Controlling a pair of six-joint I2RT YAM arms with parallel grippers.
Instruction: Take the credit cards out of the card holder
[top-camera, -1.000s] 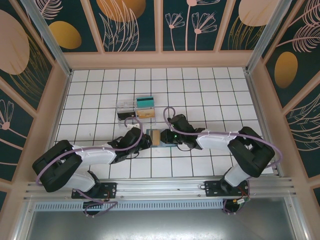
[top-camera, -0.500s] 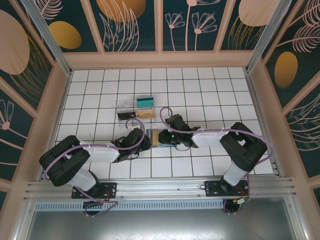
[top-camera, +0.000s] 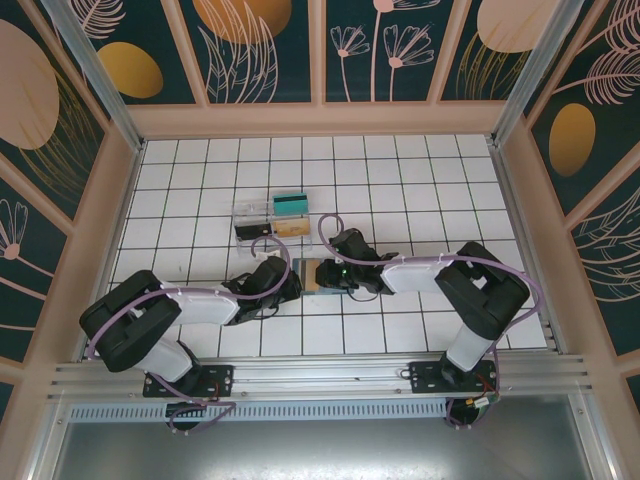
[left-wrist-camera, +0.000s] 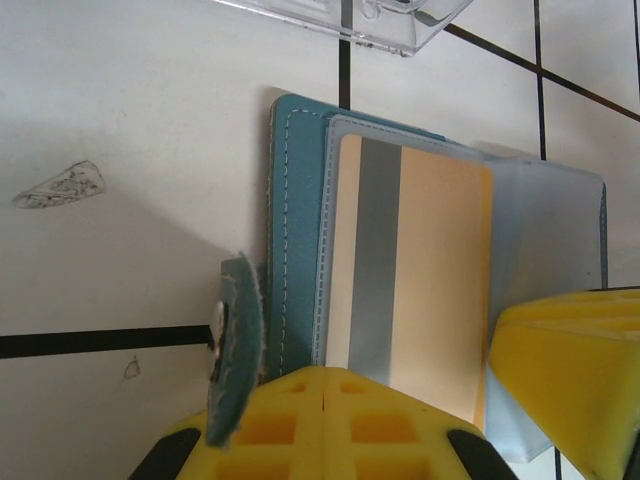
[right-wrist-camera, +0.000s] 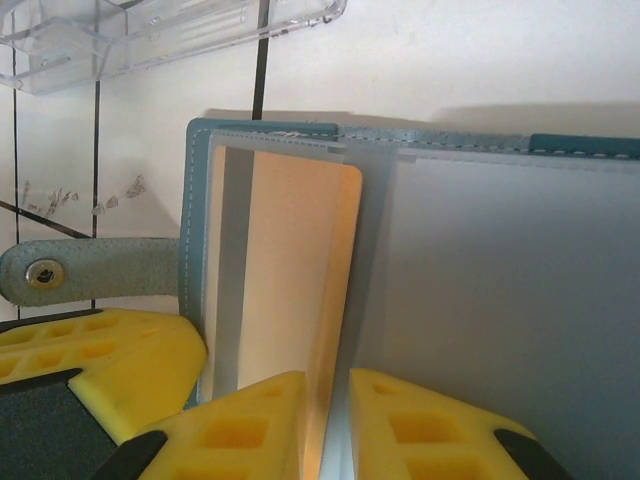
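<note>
With your left gripper clenched at the nine o'clock edge of the slate-blue bifold card holder and the right gripper's hold unclear, slide the orange-tan plastic credit card free next

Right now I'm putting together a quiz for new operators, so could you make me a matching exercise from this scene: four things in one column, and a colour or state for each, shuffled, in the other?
Things:
1. card holder
2. card in its pocket
3. box beyond the holder
4. left hand

Colour or state:
A. clear plastic
B. orange-tan with a grey stripe
C. yellow fingers, shut
D. blue with a stitched edge, lying open on the tiles

Pairs: 1-D, 2-B, 3-A, 4-C
</note>
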